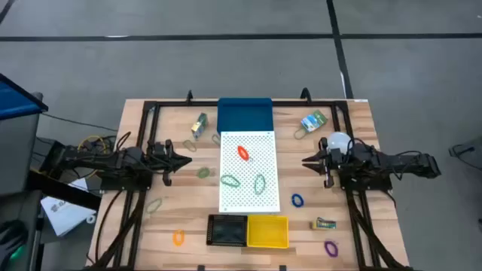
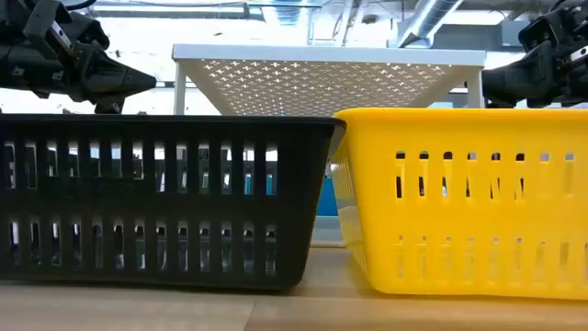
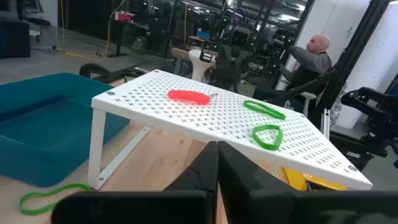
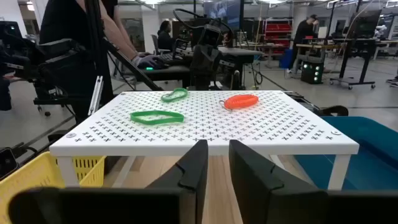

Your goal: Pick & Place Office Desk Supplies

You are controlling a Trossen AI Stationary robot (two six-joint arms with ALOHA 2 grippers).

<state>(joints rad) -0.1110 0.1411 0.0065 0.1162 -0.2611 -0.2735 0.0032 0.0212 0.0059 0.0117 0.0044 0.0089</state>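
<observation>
near edge: black bin + yellow bin, contents hidden | bands: red band, green bands on white board, rest scattered on table | light, floppy, pinch one strand | left gripper fingers together, empty | right gripper slightly parted, empty

- Grey floor, dark seam lines crossing.
- Ceiling ducts, bright overhead light.
- Workbenches and shelving in far hall.
- Seated person at a desk.
</observation>
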